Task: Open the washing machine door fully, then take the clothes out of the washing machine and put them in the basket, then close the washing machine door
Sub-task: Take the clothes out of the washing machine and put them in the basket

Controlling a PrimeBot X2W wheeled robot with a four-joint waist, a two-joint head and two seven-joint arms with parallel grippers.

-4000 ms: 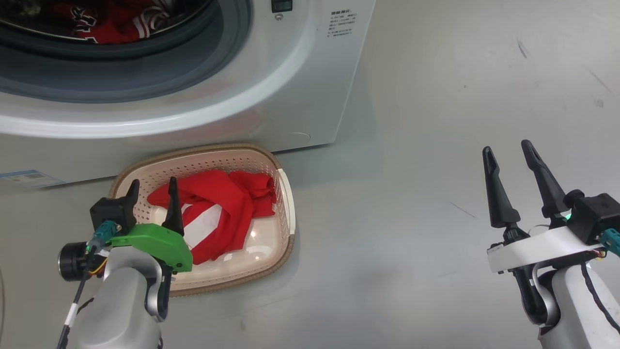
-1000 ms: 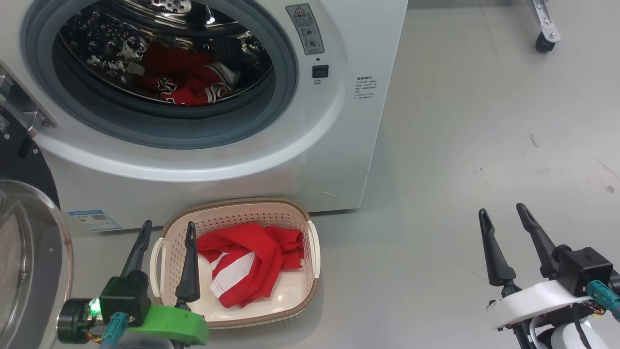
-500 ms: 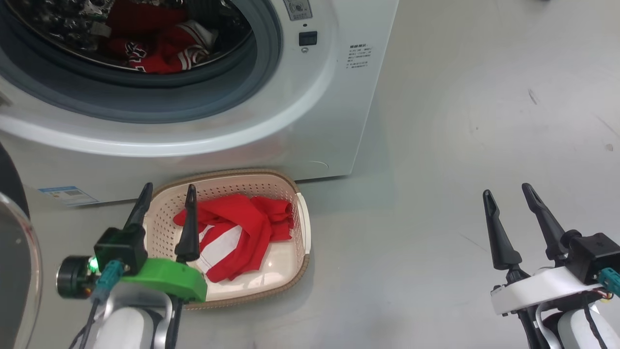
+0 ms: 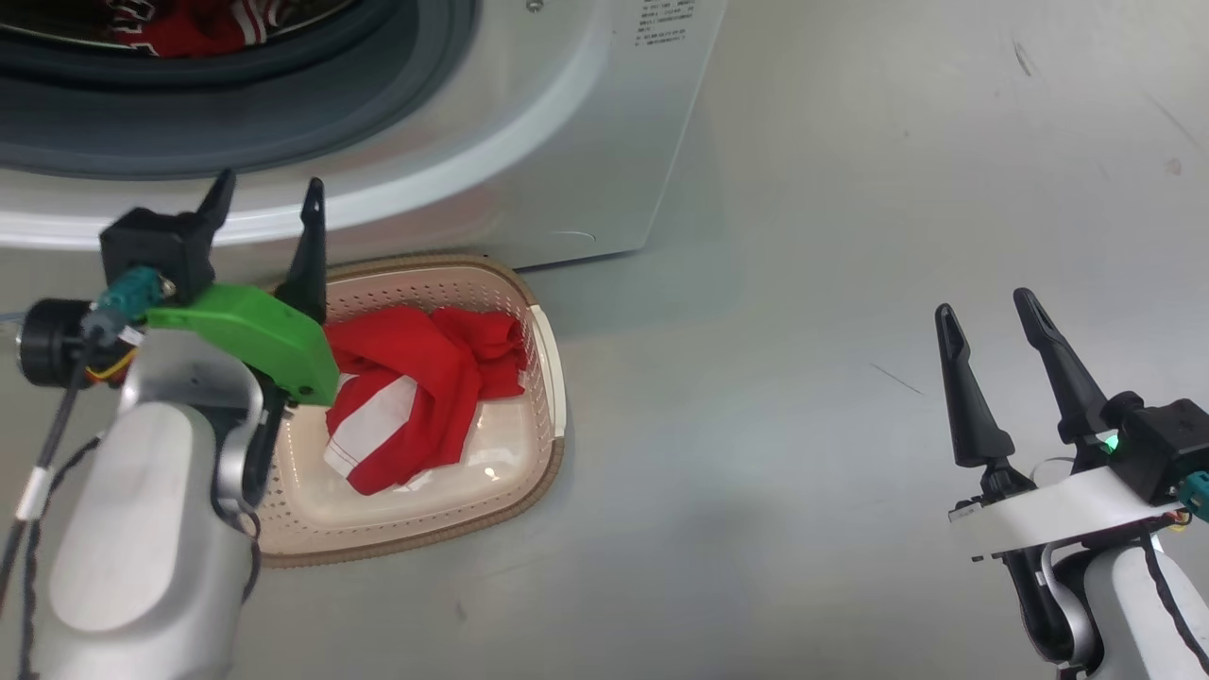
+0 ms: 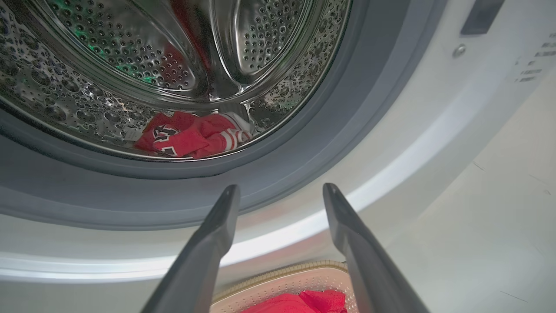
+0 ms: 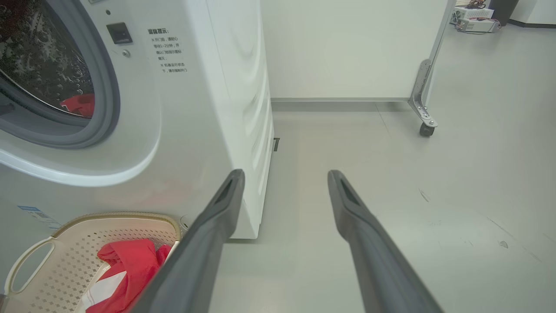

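Observation:
The white washing machine (image 4: 529, 123) stands with its mouth uncovered; the door is out of view. Red clothes (image 5: 191, 137) lie at the bottom of the steel drum (image 5: 130, 56), and their edge also peeks in at the top of the head view (image 4: 198, 28). On the floor in front sits the cream basket (image 4: 543, 378) with one red-and-white jersey (image 4: 416, 387) inside. My left gripper (image 4: 269, 194) is open and empty, raised above the basket's left rim, pointing at the drum opening (image 5: 280, 189). My right gripper (image 4: 987, 312) hovers open and empty over bare floor at the right.
Grey floor (image 4: 803, 331) stretches right of the machine. A white wall panel on a caster wheel (image 6: 428, 128) stands behind, right of the washer. The grey rubber gasket (image 5: 339, 108) rings the drum mouth.
My left gripper has risen from the basket toward the drum opening. The head camera has tilted down, so the machine sits higher in the picture. The right gripper has held still.

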